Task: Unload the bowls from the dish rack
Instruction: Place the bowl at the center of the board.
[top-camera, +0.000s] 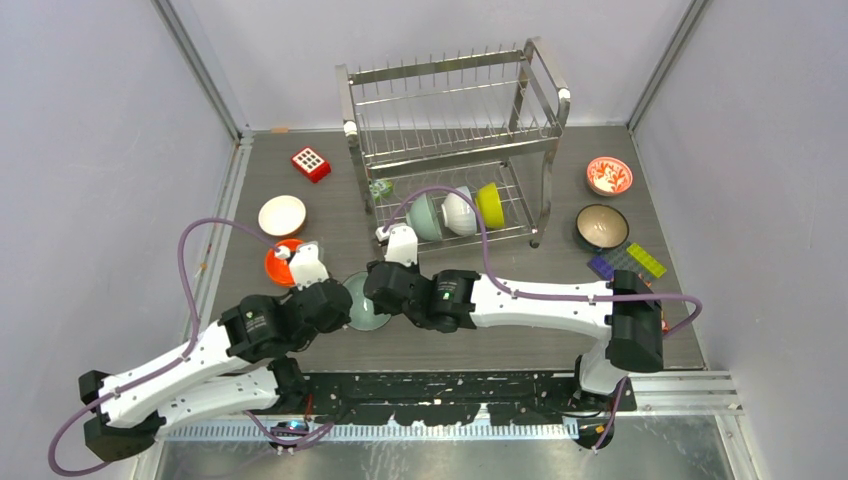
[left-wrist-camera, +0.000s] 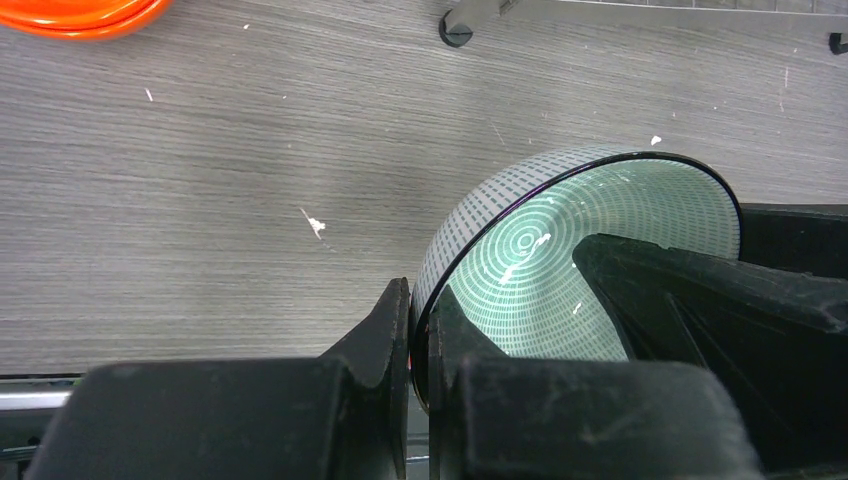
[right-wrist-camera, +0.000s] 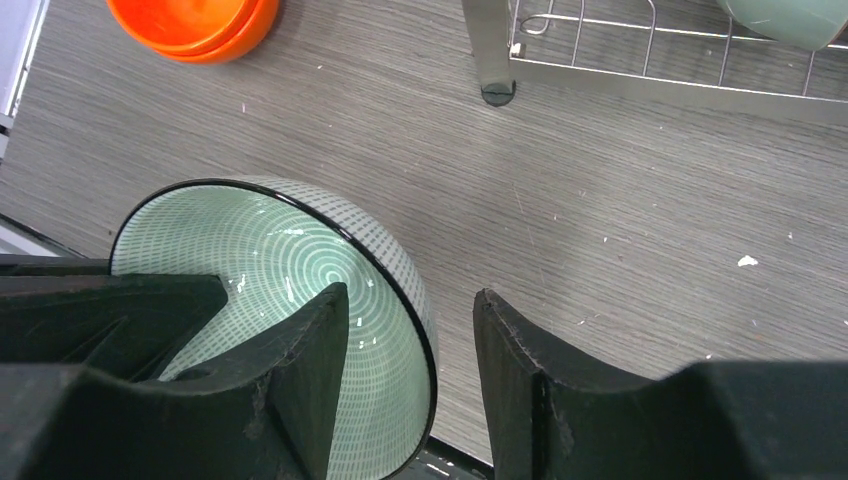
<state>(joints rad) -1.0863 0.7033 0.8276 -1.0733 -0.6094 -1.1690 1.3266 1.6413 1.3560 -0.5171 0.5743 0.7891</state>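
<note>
The left hand (left-wrist-camera: 418, 335) is pinching the rim of a teal patterned bowl (left-wrist-camera: 560, 250), which is tipped on edge low in the middle of the overhead view. The right hand (right-wrist-camera: 412, 315) is spread astride the opposite rim, one finger inside and one outside, with a gap showing. This looks like a pass between hands well above the bench (top-camera: 335, 225). Next, one hand must let go cleanly so the other can set the bowl down, perhaps beside the orange bowl (top-camera: 282, 262) at left. Three bowls (top-camera: 458, 210) sit on the lower shelf of the rack (top-camera: 450, 160), upper centre.
</note>
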